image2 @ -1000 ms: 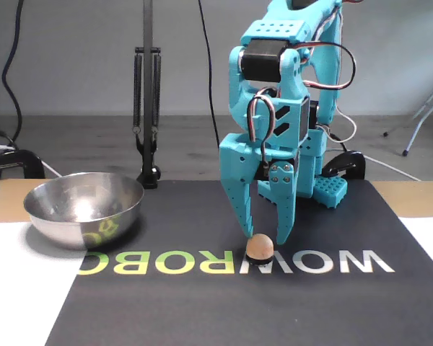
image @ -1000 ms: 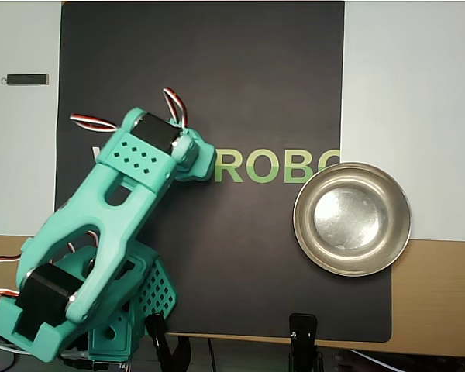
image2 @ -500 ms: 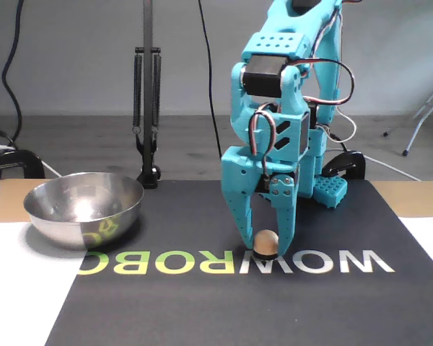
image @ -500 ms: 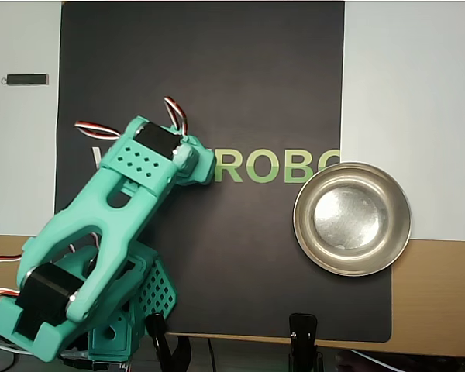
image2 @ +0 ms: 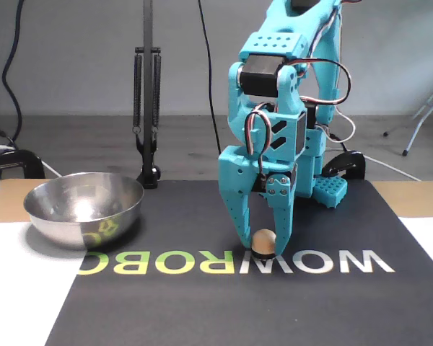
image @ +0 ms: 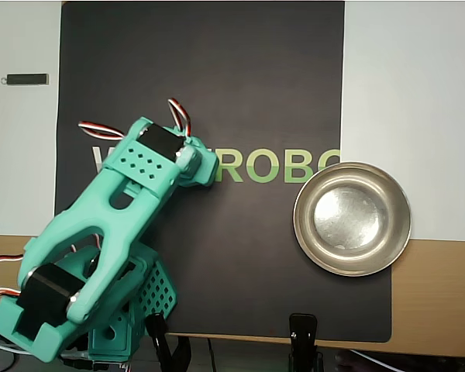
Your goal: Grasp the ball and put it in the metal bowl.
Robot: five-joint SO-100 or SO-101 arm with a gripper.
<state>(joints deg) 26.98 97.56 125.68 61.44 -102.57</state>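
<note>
Mat [image2: 202,303]: ball [image2: 263,243] between fingers [image2: 241,223].

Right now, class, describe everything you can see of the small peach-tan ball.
In the fixed view, the small peach-tan ball is a smooth, matte dome with a black base. It sits low on the black printed mat, just above the lettering, between the tips of the turquoise gripper, whose jaws flank it closely. The arm hides it in the overhead view.

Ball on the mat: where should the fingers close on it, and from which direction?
Grip the ball across its widest middle, coming straight down from above. It is a smooth dome with a black base resting on the mat, so any lower or higher pinch could squirt it out. The gripper already straddles it, one finger on each side.
</note>
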